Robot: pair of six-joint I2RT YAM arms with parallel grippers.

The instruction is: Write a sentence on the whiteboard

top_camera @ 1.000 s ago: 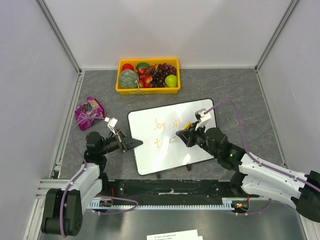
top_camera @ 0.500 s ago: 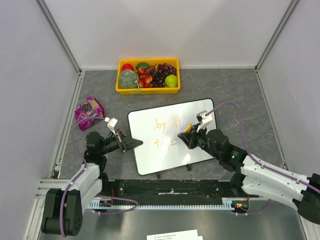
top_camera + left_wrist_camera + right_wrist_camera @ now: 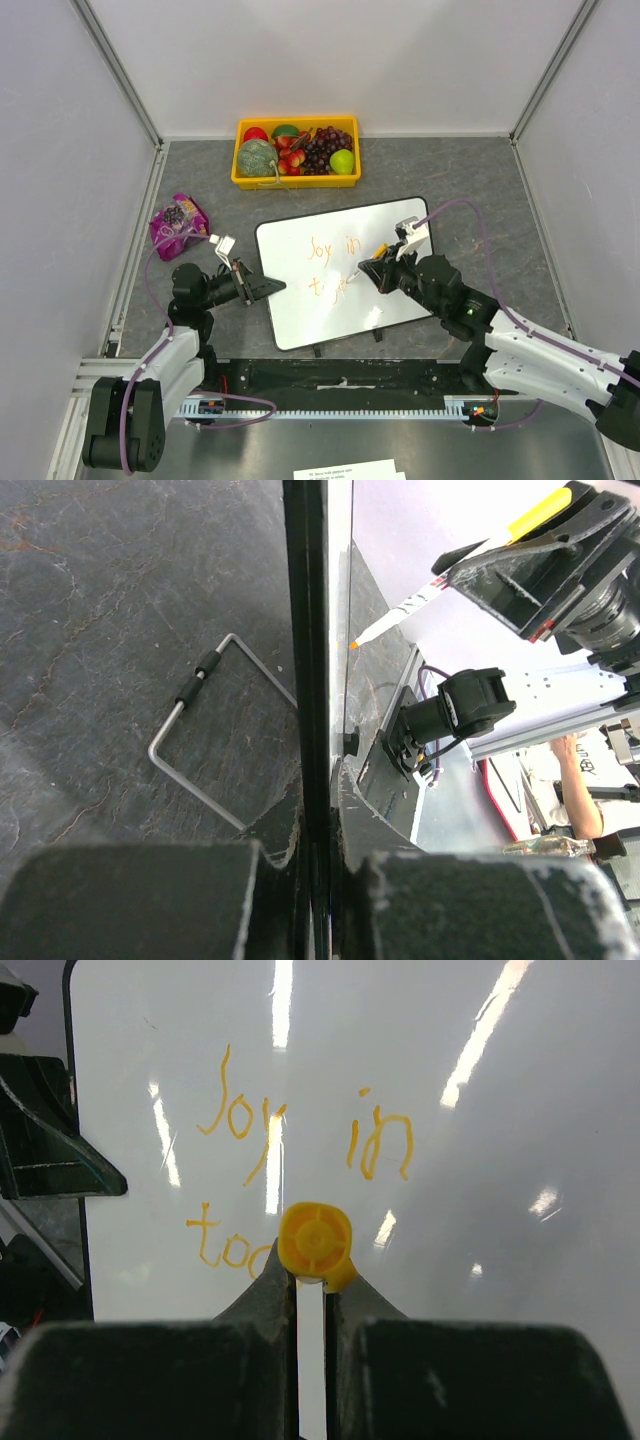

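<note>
The right gripper (image 3: 372, 272), clamped on a marker (image 3: 315, 1243) whose yellow cap just ahead of its fingers hides the sentence (image 3: 238, 1120) past "to", hovers over the whiteboard (image 3: 290, 310), whose edge the left gripper (image 3: 268, 287) pinches.

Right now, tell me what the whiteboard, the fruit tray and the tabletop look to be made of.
The whiteboard: glossy coated panel, streaky light reflections. The fruit tray: probably plastic, uniform smooth yellow. The tabletop: matte dark grey, stone-like veining; material uncertain.
</note>
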